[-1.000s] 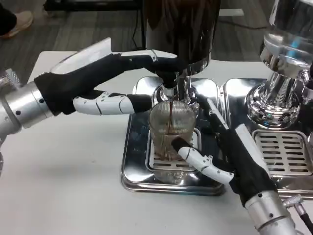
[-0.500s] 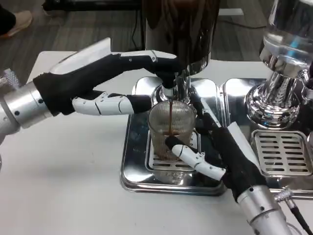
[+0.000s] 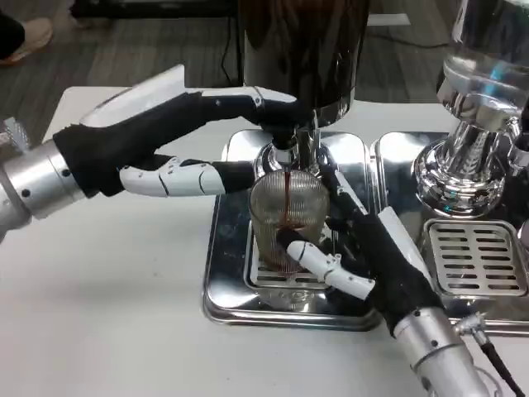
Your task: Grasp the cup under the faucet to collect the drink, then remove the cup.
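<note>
Cup being filled under the faucet, the right hand reaching around it.

The cup is stood on the drip tray directly beneath the faucet so that the dark stream is caught; it is a clear ribbed glass, with dark liquid seemingly low inside. It is not yet clasped by the right hand, fingers open around its front and side. The faucet lever appears to be pressed by the left hand, fingers stretched out and together.

We bring our open right hand around the ribbed cup under the faucet; our left hand presses the tap as dark drink streams in.
</note>
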{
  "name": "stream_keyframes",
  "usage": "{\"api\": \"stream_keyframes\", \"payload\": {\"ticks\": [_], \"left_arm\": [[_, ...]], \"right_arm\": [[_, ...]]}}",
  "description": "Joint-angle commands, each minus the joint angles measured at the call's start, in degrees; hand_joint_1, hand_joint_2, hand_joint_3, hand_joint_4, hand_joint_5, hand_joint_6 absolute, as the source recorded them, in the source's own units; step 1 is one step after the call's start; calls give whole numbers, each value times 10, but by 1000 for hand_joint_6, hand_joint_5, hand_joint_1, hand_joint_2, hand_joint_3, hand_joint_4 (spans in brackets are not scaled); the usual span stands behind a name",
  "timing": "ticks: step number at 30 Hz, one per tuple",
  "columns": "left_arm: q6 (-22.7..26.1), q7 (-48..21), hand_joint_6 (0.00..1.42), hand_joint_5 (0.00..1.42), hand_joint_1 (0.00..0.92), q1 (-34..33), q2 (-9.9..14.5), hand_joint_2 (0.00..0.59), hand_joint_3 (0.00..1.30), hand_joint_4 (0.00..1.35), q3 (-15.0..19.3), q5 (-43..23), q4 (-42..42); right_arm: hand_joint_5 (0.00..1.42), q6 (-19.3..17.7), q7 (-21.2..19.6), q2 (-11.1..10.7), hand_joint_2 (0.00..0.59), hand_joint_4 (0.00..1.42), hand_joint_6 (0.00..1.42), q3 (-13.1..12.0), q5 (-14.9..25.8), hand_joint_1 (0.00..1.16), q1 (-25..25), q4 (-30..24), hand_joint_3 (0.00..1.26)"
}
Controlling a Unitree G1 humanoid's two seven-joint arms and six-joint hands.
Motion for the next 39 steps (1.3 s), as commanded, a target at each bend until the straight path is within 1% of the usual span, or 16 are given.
{"api": "stream_keyframes", "payload": {"ticks": [1,9,16,22,27,39], "left_arm": [[4,-22,254,289,27,24,13,141,258,244,-13,21,-6],[9,-20,254,289,29,26,15,153,267,246,-12,22,-10],[10,-18,254,289,22,26,16,170,268,246,-13,24,-7],[10,-16,254,289,21,26,16,173,268,251,-13,25,-6],[12,-16,254,289,21,28,17,174,268,254,-13,26,-7],[15,-18,254,289,12,33,20,183,277,259,-14,24,-12]], "right_arm": [[0,-5,-5,6,187,0,123,0,2,510,-10,13,0],[0,-4,0,7,182,0,128,5,0,511,-26,29,0],[0,6,-1,4,178,0,144,6,-6,511,-34,37,0],[0,16,-1,6,172,0,158,7,-12,521,-39,41,0],[0,17,-5,9,174,0,161,7,-14,523,-44,50,0],[0,19,-2,8,169,0,181,9,-16,560,-51,60,0]]}}
